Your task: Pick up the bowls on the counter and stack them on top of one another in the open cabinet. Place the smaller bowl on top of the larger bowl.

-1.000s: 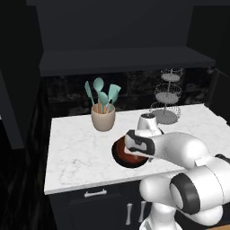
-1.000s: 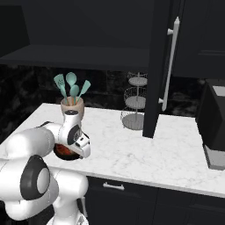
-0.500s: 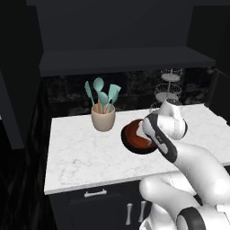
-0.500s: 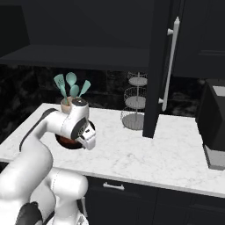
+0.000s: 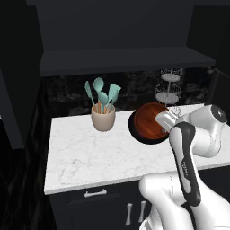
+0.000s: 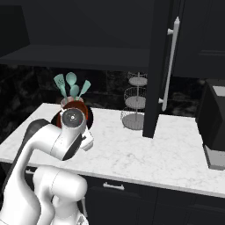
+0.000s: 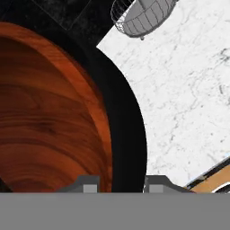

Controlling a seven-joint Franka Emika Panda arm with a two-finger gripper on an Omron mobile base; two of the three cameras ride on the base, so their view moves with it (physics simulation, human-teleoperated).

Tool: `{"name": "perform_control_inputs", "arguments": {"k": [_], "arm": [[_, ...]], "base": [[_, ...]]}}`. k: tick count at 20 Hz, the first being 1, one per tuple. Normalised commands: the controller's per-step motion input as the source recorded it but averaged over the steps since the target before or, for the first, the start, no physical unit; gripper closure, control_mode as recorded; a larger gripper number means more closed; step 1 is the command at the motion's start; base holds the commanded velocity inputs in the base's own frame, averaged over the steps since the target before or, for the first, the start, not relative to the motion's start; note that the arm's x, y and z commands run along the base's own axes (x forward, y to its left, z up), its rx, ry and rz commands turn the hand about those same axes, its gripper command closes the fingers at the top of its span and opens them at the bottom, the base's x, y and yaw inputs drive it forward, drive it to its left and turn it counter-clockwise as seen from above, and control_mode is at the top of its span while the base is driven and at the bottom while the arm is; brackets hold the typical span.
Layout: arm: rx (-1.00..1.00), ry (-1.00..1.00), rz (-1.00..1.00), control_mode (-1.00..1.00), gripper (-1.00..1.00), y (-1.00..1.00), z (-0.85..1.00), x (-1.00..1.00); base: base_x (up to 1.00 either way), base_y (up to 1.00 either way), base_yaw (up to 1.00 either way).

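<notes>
— Carrying both at once? Our gripper [image 7: 121, 183] pinches the black larger bowl [image 5: 134, 133] by its rim, the smaller bowl [image 5: 149, 120] nested inside, above the counter [image 5: 90, 155].
— Next we raise them to the open cabinet [image 5: 117, 60] shelf, we judge.

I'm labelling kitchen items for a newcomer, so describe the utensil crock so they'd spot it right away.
Look at the white marble counter under the dark open cabinet. Toward its back, left of the nested brown and black bowls the robot is holding, stands the beige crock. It alone holds teal spatulas, unlike the wire stand.
</notes>
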Motion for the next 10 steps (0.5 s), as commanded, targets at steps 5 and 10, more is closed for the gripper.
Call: {"name": "perform_control_inputs", "arguments": {"k": [5,10], "arm": [[0.06,-0.37,-0.16,-1.0,1.0,-0.04,1.0,-0.43],[0.08,-0.36,-0.17,-1.0,1.0,-0.02,1.0,-0.13]], "base": [[0.0,0.0,0.0],[0.0,0.0,0.0]]}}
